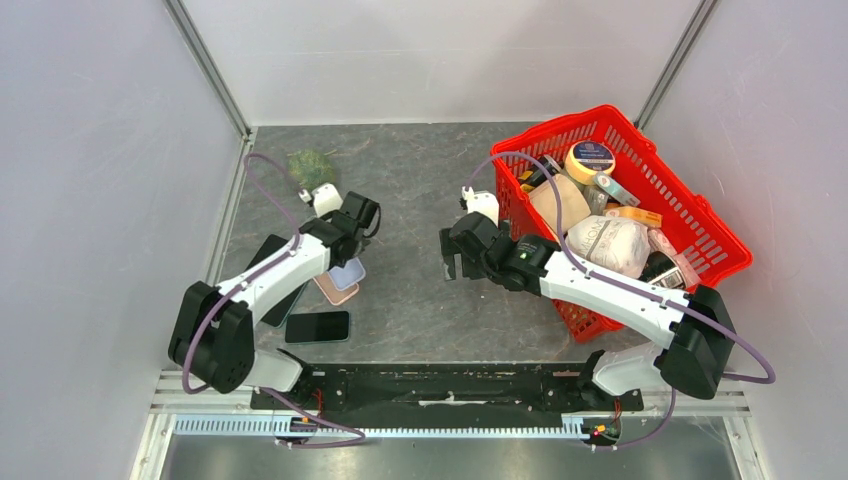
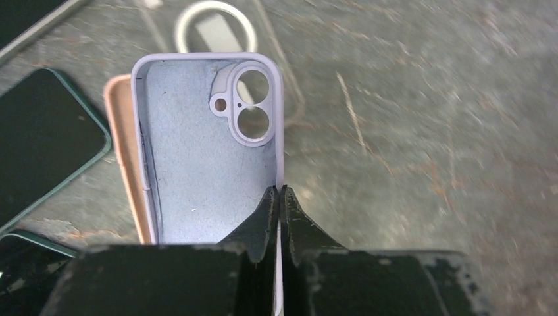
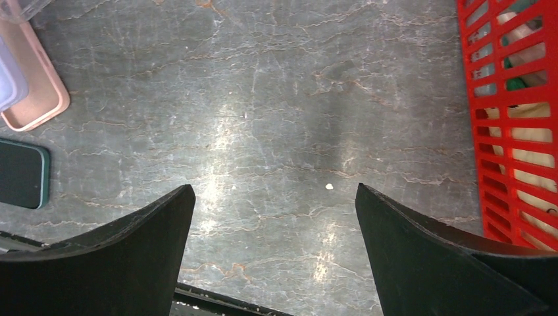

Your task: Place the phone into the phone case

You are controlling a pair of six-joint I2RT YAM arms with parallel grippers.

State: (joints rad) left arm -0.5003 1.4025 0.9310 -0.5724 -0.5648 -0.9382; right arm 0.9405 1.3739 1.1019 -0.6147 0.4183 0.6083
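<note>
Tabletop: grey marbled tabletop (image 1: 420,190) boxed in by plain white panels; seen from above, both arms reach over it from the near edge.
Left side, from above: the left gripper (image 1: 347,255) is over a cluster of phones and cases, on the lavender case (image 1: 349,273), which it holds lifted above a pink case (image 1: 333,291).
Phone: a dark phone (image 1: 318,326) lies flat just beside the cases, on the side nearer the arm bases, with nothing touching it; a second phone (image 1: 268,250) is partly hidden under the left arm.
Right side, from above: the right gripper (image 1: 450,258) hangs over bare table between the cases and the basket.
Basket: the red basket (image 1: 690,205) stands at the right, crammed with a tape roll (image 1: 589,158), a white bag (image 1: 612,245) and packets too jumbled to name; I see no phone or case in it.
Left wrist view: jaws pressed together on the lavender case's right side wall; the case faces open side up, its hollow empty, camera cutout at the far end. A clear case (image 2: 214,26) lies beyond it. The case is lifted.
Right wrist view: fingers spread wide over bare tabletop, holding nothing; basket wall at the right edge.
Step in hand: probably securing the empty case before any phone goes in.
Next move: likely calls for the left arm to carry the lavender case right and set it on bare table; the dark phone can then be aligned with the cutout end and pressed in evenly.
</note>
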